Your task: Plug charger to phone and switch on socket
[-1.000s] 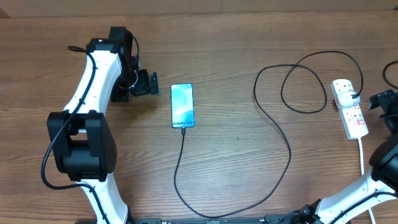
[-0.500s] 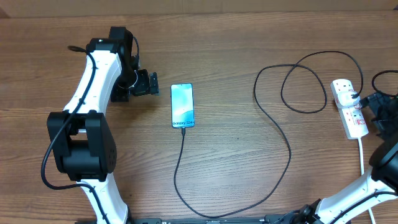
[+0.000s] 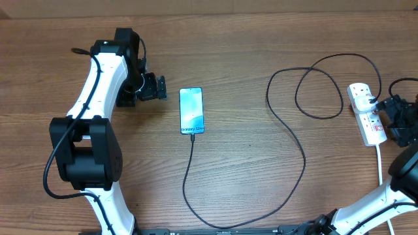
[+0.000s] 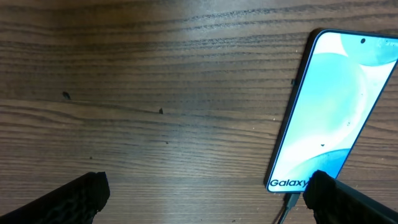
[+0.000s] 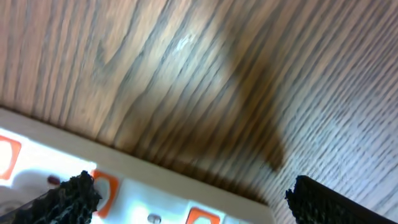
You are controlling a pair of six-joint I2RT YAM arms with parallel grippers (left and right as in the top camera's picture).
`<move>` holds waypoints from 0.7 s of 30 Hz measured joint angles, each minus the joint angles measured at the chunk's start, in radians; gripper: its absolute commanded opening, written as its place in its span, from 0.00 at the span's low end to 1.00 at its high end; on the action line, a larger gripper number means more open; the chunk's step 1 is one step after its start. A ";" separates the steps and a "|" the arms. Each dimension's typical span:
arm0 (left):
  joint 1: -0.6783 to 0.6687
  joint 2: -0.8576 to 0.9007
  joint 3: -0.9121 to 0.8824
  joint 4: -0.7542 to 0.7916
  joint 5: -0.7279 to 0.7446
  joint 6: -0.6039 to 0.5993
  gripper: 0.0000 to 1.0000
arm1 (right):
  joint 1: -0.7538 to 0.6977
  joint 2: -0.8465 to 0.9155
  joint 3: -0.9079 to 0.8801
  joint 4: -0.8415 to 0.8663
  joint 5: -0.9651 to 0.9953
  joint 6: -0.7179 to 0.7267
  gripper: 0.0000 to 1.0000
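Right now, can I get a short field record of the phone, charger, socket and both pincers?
phone: lying flat, screen up and lit
charger: tip at the phone's lower edge, apparently plugged in; cable loops wide toward the socket
socket: far right of the overhead view, white plug in it, switch state unclear
left pincer: open, beside the phone, touching nothing
right pincer: open, at the socket's right side, holding nothing

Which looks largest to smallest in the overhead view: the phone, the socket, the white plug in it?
1. socket and phone: nearly alike; socket longer, phone wider.
2. white plug: clearly smallest.
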 measured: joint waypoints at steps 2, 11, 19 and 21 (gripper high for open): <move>0.000 0.000 0.000 0.000 0.000 0.000 1.00 | -0.002 -0.003 0.000 -0.010 -0.010 -0.009 1.00; 0.000 0.000 0.000 0.000 0.000 0.000 1.00 | -0.003 -0.007 -0.004 -0.056 -0.050 -0.048 1.00; 0.000 0.000 0.000 0.000 0.000 0.000 1.00 | -0.004 -0.007 -0.003 -0.074 -0.055 -0.058 1.00; 0.000 0.000 0.000 0.000 0.000 0.000 1.00 | -0.004 -0.007 0.003 -0.093 -0.056 -0.061 1.00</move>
